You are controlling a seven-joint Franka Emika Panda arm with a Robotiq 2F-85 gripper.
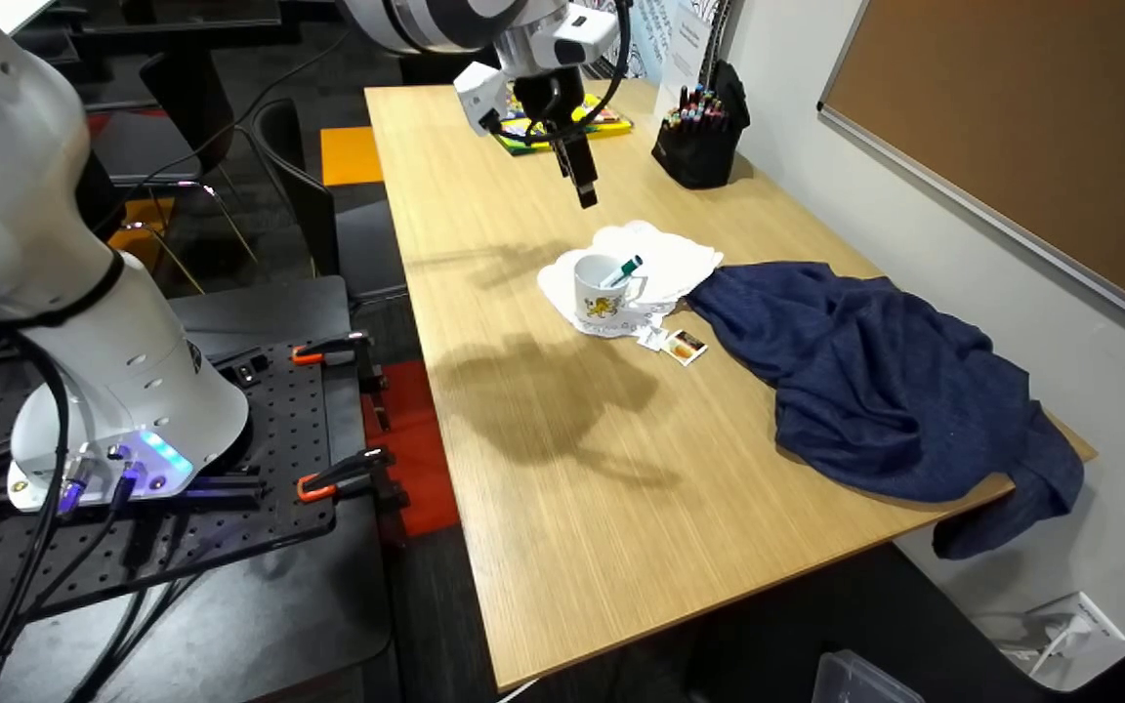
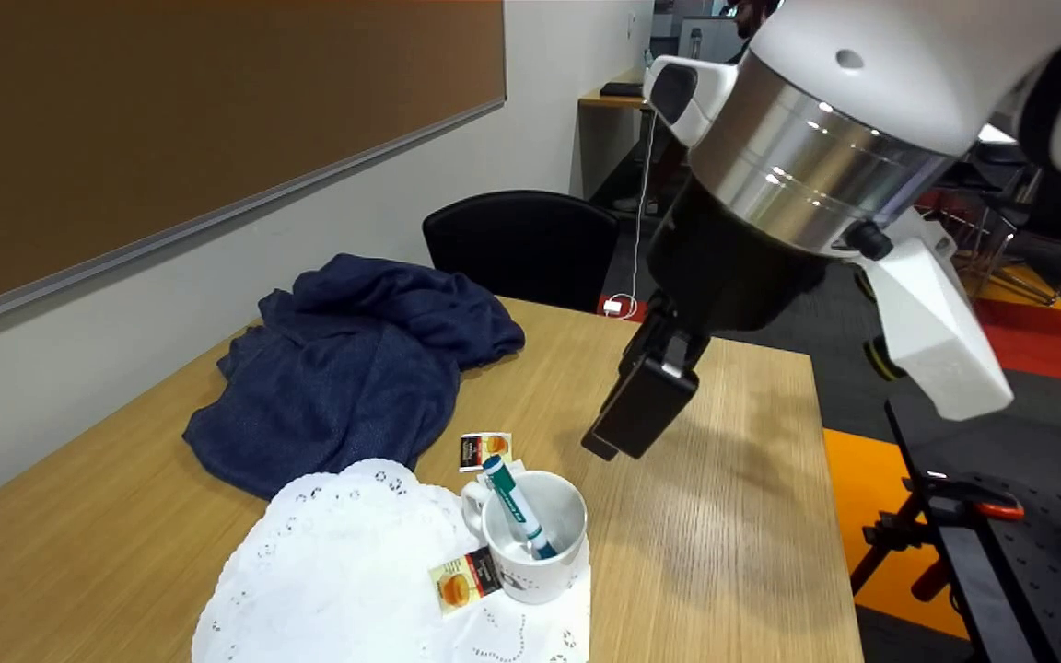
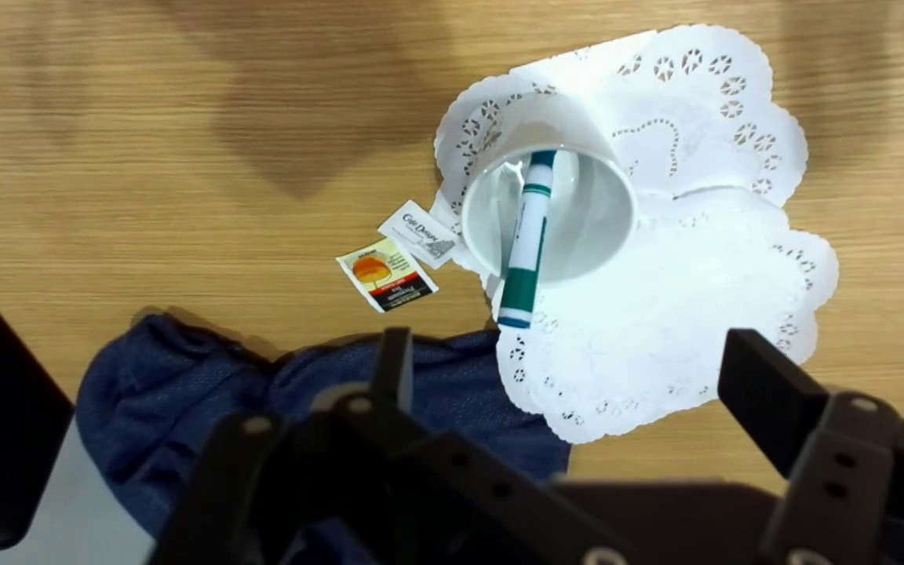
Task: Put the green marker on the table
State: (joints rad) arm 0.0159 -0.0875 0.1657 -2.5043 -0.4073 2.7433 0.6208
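Note:
The green marker (image 1: pixel 629 267) leans in the white cup, its upper end over the rim. It also shows in an exterior view (image 2: pixel 514 502) and in the wrist view (image 3: pixel 529 227), with a white barrel and green ends. The white cup (image 1: pixel 599 302) stands upright on a paper doily on the table (image 1: pixel 562 547). It also shows in an exterior view (image 2: pixel 535 582) and the wrist view (image 3: pixel 597 224). My gripper (image 3: pixel 570 353) is open and empty, with its fingers wide apart. In both exterior views the gripper (image 1: pixel 584 195) (image 2: pixel 618 442) hangs above the table, apart from the cup and marker.
A white doily (image 3: pixel 640 314) lies under and beside the cup. Small tea packets (image 3: pixel 387 275) lie by it. A dark blue cloth (image 1: pixel 875 381) covers the table's wall side. A black case of markers (image 1: pixel 699 146) and yellow-green packs (image 1: pixel 611 122) stand at the far end.

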